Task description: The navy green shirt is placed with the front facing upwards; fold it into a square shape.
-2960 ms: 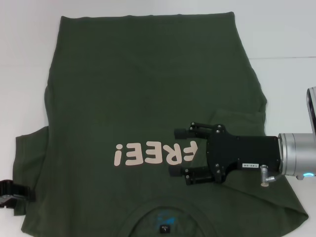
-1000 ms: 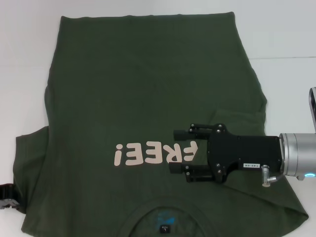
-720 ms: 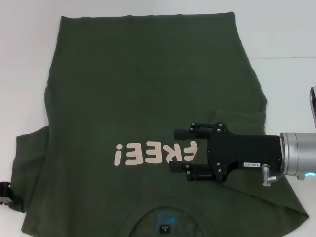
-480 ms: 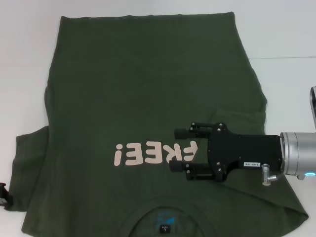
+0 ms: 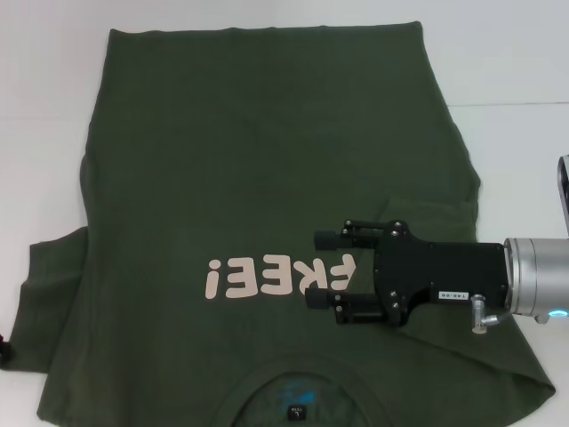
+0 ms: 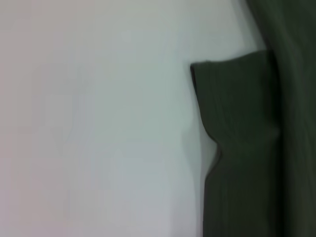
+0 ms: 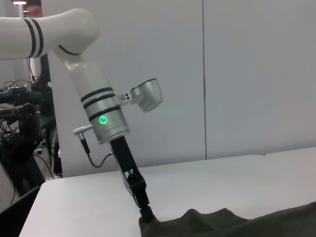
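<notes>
The navy green shirt [image 5: 249, 160] lies spread front-up on the white table [image 5: 507, 53]. Its pale "FREE!" lettering [image 5: 280, 276] and its neck label [image 5: 295, 412] are at the near end. My right gripper [image 5: 322, 269] hovers open over the chest at the lettering's right end, with nothing between its fingers. The shirt's right sleeve [image 5: 436, 222] lies folded in on the body. Its left sleeve [image 6: 242, 148] sticks out flat on the table. My left gripper [image 7: 144, 210] points down at the shirt's edge [image 7: 237, 224]. In the head view only a sliver of it shows at the left border.
White table surface [image 6: 98, 123] surrounds the shirt on the left, far and right sides. A grey wall [image 7: 247, 74] stands behind the left arm, with dark equipment and cables [image 7: 19, 128] off to one side.
The left gripper has pulled the left sleeve's edge leftward, almost out of the head view. The right gripper's fingers have drawn slightly closer together. The shirt body has not moved.
</notes>
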Robot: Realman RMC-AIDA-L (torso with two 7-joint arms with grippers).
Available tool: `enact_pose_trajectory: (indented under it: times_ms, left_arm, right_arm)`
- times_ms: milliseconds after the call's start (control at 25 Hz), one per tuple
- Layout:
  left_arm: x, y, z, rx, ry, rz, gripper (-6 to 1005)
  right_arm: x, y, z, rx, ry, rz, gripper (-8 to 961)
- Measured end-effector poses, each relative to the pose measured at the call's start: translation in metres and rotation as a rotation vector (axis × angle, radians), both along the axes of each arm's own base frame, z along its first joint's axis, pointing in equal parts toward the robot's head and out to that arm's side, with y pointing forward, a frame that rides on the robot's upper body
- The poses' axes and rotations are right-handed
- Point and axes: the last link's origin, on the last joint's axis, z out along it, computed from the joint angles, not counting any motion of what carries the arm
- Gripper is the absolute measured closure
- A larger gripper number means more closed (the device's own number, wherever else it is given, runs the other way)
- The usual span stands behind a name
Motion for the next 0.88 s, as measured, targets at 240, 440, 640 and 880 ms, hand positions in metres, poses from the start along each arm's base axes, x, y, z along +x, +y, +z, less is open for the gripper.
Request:
enact_pose_trajectory:
  times_ms: [240, 440, 640, 880]
  left_arm:
    - [0.001, 0.004, 0.009, 0.037, 0.029, -0.015, 998]
    - [0.0, 0.008, 0.012, 0.07, 0.05, -0.023, 998]
    - [-0.002, 0.011, 0.018, 0.105, 0.069, -0.027, 998]
    - [-0.006, 0.013, 0.024, 0.142, 0.089, -0.024, 998]
  right_arm:
    - [0.0, 0.0, 0.0, 0.0, 0.0, -0.001, 187]
    - [0.0, 0.001, 0.0, 0.003, 0.004, -0.002, 188]
    - [0.0, 0.001, 0.001, 0.006, 0.007, -0.005, 188]
    - [0.0, 0.001, 0.001, 0.009, 0.006, -0.005, 188]
